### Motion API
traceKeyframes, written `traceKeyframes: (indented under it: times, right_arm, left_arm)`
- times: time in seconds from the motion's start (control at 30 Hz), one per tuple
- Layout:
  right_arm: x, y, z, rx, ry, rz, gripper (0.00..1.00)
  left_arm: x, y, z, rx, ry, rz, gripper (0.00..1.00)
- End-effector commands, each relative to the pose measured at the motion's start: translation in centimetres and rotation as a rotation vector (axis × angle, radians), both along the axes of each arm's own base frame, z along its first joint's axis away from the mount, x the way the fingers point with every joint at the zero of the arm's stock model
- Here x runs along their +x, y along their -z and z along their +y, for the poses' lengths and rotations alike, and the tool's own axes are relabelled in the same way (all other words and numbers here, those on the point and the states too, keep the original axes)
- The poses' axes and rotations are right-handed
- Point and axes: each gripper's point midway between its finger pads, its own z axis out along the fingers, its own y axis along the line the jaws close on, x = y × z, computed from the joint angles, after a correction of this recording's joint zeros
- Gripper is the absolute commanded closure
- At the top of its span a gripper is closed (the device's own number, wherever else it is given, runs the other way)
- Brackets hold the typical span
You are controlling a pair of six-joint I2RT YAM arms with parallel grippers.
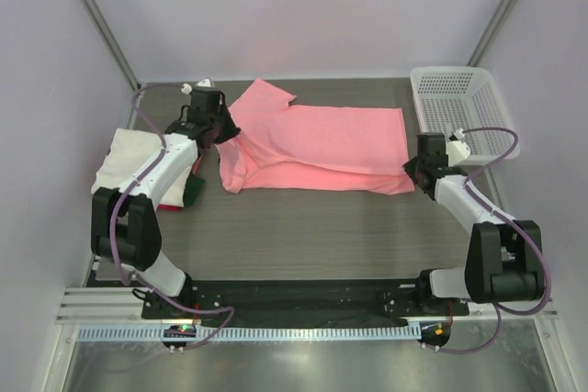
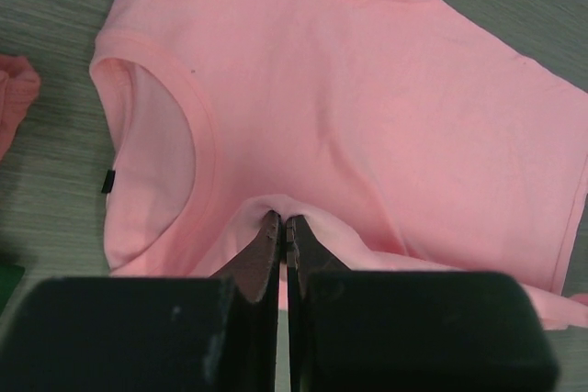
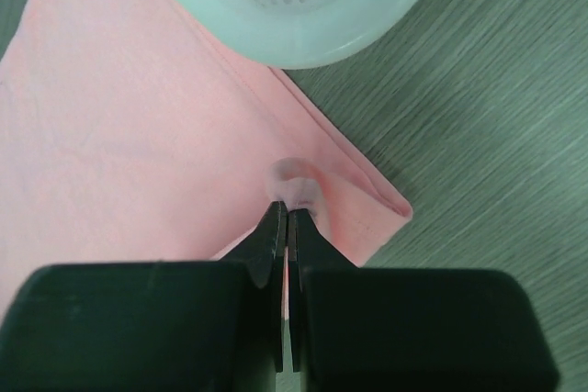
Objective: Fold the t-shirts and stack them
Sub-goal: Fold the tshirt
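Shows the salmon-pink t-shirt (image 1: 317,146) spread on the surface (image 1: 303,227), long axis running left to right, collar end toward the left arm, hem end toward the right. Left claw (image 2: 283,227) clenched on a raised pinch of pink cloth just beside the neckline. Right claw (image 3: 283,213) clenched on a small tuck near a hem-end corner, close to the white mesh basket (image 3: 303,39). Sets one claw at each end of the long axis, with no reach across the garment. Suggests a fold with both pinches lifted and carried the same way, to keep that axis straight. White t-shirt (image 1: 124,161) folded at far left, under the left arm, well apart from the hem
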Motion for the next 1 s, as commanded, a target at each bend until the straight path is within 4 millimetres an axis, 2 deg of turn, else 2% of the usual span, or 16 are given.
traceKeyframes:
  times: [0.0, 0.17, 0.2, 0.23, 0.3, 0.33, 0.37, 0.43, 0.47, 0.53, 0.6, 0.7, 0.77, 0.83, 0.97]
  right_arm:
    - [2.8, -1.7, -0.4, -0.035, 0.032, -0.074, 0.99]
    - [4.3, -1.5, 0.0, -0.031, 0.030, -0.079, 0.99]
    - [4.7, -1.6, 0.0, -0.028, 0.030, -0.085, 0.99]
    - [5.4, -1.9, 0.1, -0.025, 0.026, -0.097, 0.99]
    - [6.2, -2.4, 0.3, -0.024, 0.018, -0.107, 0.94]
    - [6.4, -2.2, 0.3, -0.028, 0.012, -0.099, 0.70]
    - [6.4, -2.4, 0.5, -0.021, 0.011, -0.105, 0.50]
    - [5.6, -2.2, 0.2, -0.025, 0.024, -0.092, 0.24]
    - [5.1, -3.1, 0.1, -0.026, 0.024, -0.116, 0.23]
    - [3.6, -2.7, -0.1, -0.026, 0.037, -0.116, 0.27]
    - [1.6, -2.4, -0.3, -0.015, 0.054, -0.128, 0.30]
    - [-0.9, -1.6, -0.3, 0.021, 0.084, -0.143, 0.36]
    - [-1.9, -1.1, 0.0, 0.052, 0.093, -0.154, 0.41]
    - [-2.9, -0.2, 0.2, 0.083, 0.102, -0.164, 0.44]
    - [-3.6, 1.5, -0.1, 0.084, 0.124, -0.142, 0.46]
  left_arm:
    - [2.5, -2.4, -0.1, 0.008, 0.001, -0.087, 1.00]
    - [4.7, -2.1, -0.5, 0.019, 0.004, -0.087, 1.00]
    - [5.2, -1.0, -0.6, 0.026, 0.008, -0.065, 1.00]
    - [6.0, -1.9, -0.8, 0.020, 0.010, -0.084, 1.00]
    - [6.8, -1.1, -1.2, 0.014, 0.025, -0.068, 0.98]
    - [7.4, -1.6, -1.8, -0.003, 0.043, -0.082, 0.81]
    - [7.6, -1.6, -1.8, -0.007, 0.045, -0.084, 0.63]
    - [7.8, -1.9, -2.3, -0.031, 0.072, -0.094, 0.35]
    - [7.5, -2.1, -2.4, -0.038, 0.081, -0.095, 0.33]
    - [6.8, -2.7, -2.3, -0.050, 0.082, -0.116, 0.31]
    - [5.2, -3.3, -2.1, -0.063, 0.082, -0.130, 0.28]
    - [2.2, -2.7, -1.6, -0.092, 0.070, -0.109, 0.28]
    - [0.6, -3.4, -1.4, -0.120, 0.055, -0.132, 0.28]
    - [-1.3, -1.3, -0.8, -0.122, 0.036, -0.099, 0.28]
    - [-4.1, 0.5, 0.2, -0.128, -0.007, -0.077, 0.28]
